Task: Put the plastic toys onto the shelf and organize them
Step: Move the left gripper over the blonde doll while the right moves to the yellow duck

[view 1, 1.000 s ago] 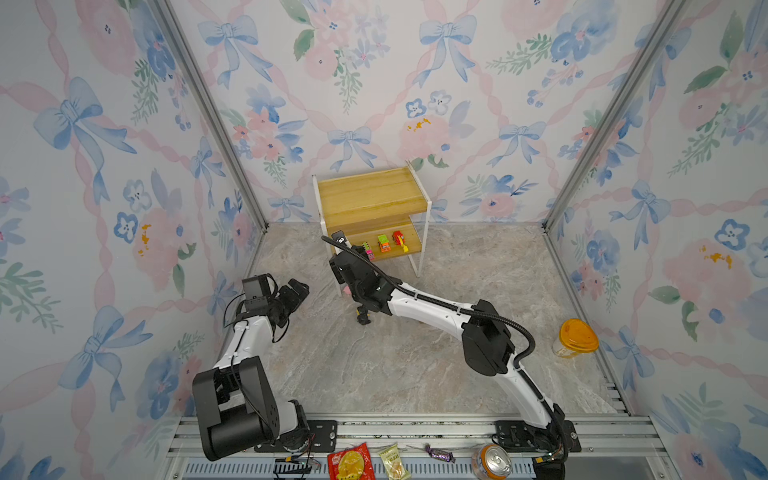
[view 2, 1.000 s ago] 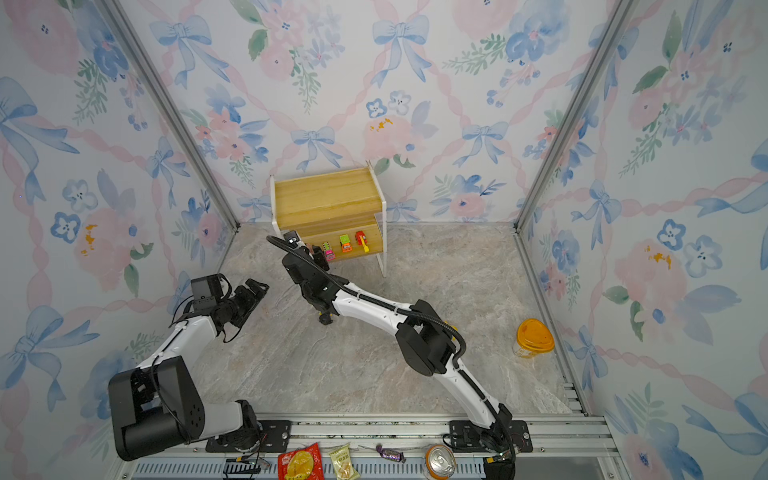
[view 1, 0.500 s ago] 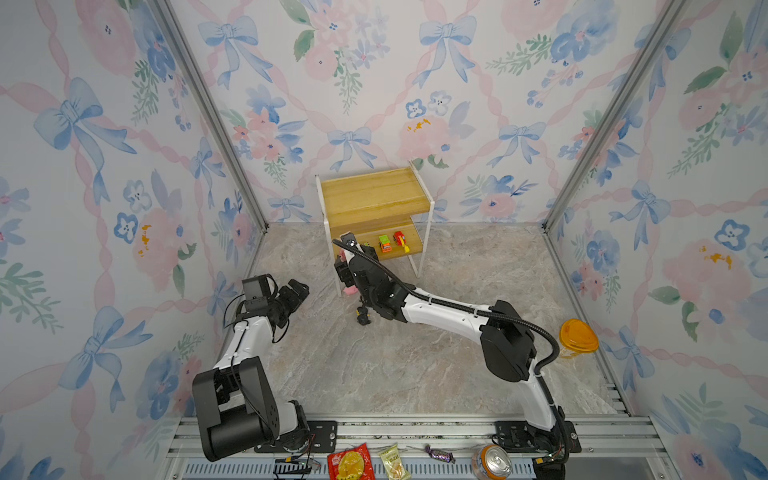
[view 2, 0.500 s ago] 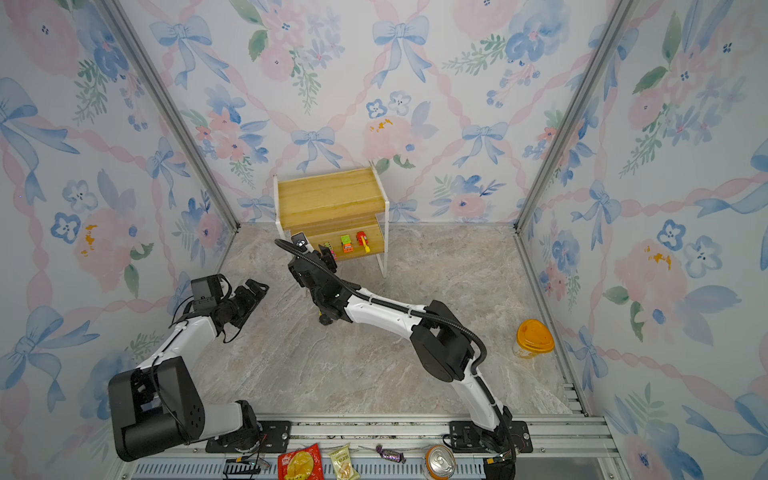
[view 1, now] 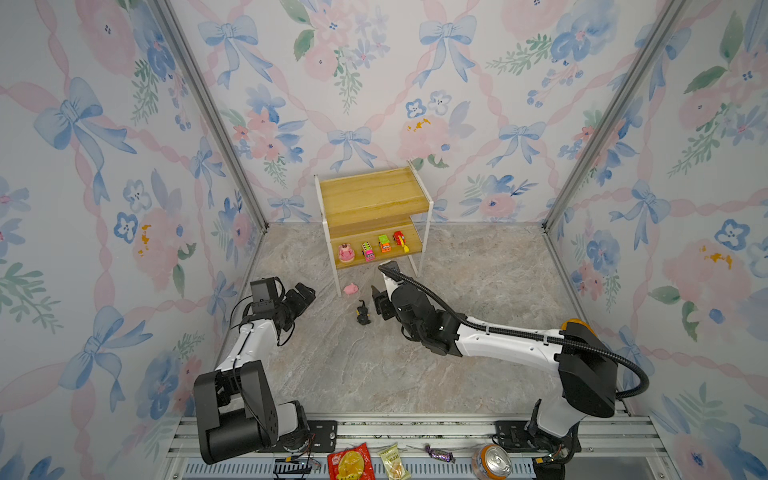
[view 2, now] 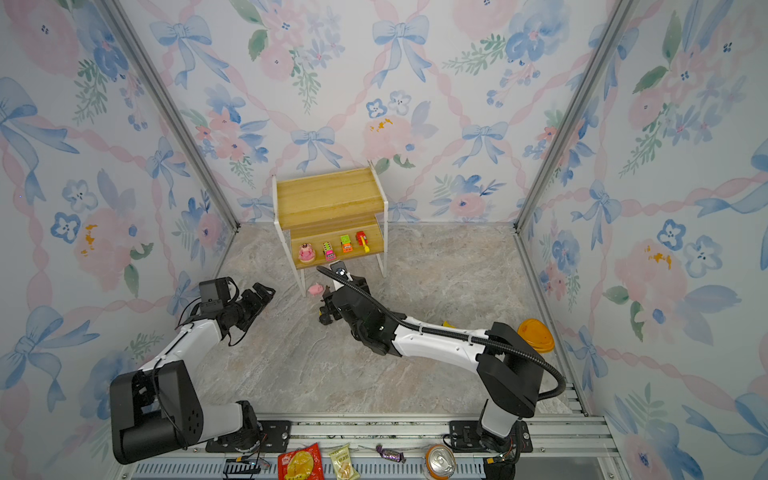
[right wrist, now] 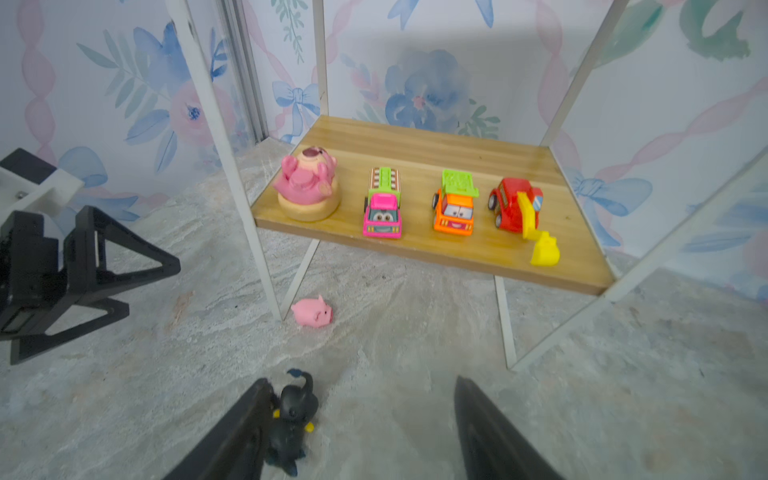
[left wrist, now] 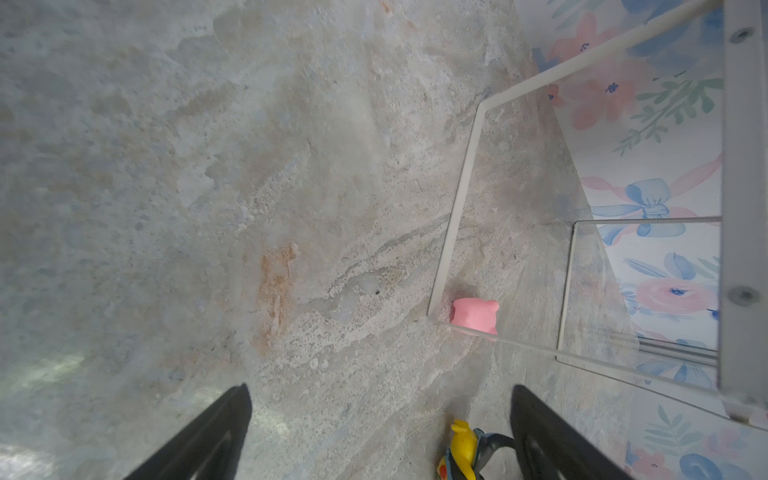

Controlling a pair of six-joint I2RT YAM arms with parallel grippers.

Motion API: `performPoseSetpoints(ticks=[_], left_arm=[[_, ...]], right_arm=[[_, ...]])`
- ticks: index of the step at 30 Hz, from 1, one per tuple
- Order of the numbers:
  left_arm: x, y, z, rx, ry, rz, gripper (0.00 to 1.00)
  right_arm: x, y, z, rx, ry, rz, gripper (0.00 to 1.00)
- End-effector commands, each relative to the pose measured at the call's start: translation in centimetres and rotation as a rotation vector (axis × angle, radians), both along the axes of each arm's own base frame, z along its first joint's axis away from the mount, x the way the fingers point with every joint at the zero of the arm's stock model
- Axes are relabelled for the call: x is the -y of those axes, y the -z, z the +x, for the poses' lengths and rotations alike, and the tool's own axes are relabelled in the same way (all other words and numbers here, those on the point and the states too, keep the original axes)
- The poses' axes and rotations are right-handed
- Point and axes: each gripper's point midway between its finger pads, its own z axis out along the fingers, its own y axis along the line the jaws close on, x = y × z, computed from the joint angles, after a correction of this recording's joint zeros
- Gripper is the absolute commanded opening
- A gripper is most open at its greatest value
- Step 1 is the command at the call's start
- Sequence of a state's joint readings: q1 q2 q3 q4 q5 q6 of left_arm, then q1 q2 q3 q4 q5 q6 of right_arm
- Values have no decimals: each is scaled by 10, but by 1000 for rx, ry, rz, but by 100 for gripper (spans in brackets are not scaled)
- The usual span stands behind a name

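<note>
right claw point(right wrist: 361, 382) stands open, fingers well apart, well above the floor point(view 1: 353, 374), just left of centre in both top views, and grips nothing. the black figure point(right wrist: 293, 419) stands upright on the floor lower than the fingers and clear of both

left claw point(view 1: 305, 293) is spread wide and empty. it hovers left of centre in both top views, aimed toward the shelf legs, apart from every toy

the pig point(view 1: 351, 289) lies on the floor above and left of the black figure, between the two claws, just beside the front left leg of the shelf point(view 1: 374, 195). i cannot tell whether it touches the leg

the shelf stands against the back wall at the centre of both top views. its lower board holds four toys in a row near the front edge. from left to right they are a round pink figure point(view 1: 345, 252), a pink car point(view 1: 368, 251), an orange car point(view 1: 384, 243) with a green back, and a red car point(view 1: 400, 240) with a yellow scoop. the cars point toward the front edge and stand apart from one another

along the bottom edge of both top views, on the rail, lie two packets point(view 1: 351, 463), a candy point(view 1: 439, 453) and a can point(view 1: 492, 465), well apart from the toys
</note>
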State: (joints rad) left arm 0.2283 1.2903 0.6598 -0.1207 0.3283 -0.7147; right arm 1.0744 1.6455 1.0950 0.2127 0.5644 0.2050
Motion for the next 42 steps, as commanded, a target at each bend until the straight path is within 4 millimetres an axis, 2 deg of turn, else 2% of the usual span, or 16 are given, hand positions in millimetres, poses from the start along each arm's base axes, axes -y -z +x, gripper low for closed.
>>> performPoseSetpoints(ticks=[1, 6, 11, 15, 16, 17, 21, 25, 28, 31, 34, 38, 40, 42], left_arm=[[16, -9, -3, 28, 52, 81, 98], [55, -36, -12, 91, 160, 272, 98], [93, -65, -28, 220, 274, 369, 97], [144, -93, -39, 342, 448, 474, 97], [156, -90, -43, 348, 504, 498, 97], [172, -104, -41, 387, 551, 513, 96], [232, -108, -50, 424, 747, 557, 96], [288, -99, -62, 450, 943, 659, 96], [329, -85, -75, 486, 1143, 756, 95], [365, -71, -94, 539, 1393, 867, 92], [377, -58, -93, 566, 1557, 981, 92], [377, -28, -67, 504, 1626, 1196, 91], [377, -10, -56, 462, 1658, 1291, 87], [383, 2, -47, 439, 1714, 1358, 80]], right_arm=[[38, 45, -17, -135, 77, -30, 71], [77, 76, -26, -221, 150, -52, 71], [126, 83, -19, -288, 254, -13, 72], [166, 79, -19, -375, 404, 178, 71], [176, 78, -19, -392, 441, 208, 72], [183, 77, -20, -408, 465, 234, 72], [221, 71, -23, -437, 594, 214, 72], [257, 87, -34, -549, 718, 333, 71], [267, 96, -39, -607, 746, 464, 69], [278, 93, -41, -600, 758, 497, 68], [289, 89, -42, -581, 752, 495, 69], [303, 84, -44, -538, 745, 520, 69], [307, 83, -46, -515, 734, 548, 69], [310, 83, -47, -493, 723, 570, 69]])
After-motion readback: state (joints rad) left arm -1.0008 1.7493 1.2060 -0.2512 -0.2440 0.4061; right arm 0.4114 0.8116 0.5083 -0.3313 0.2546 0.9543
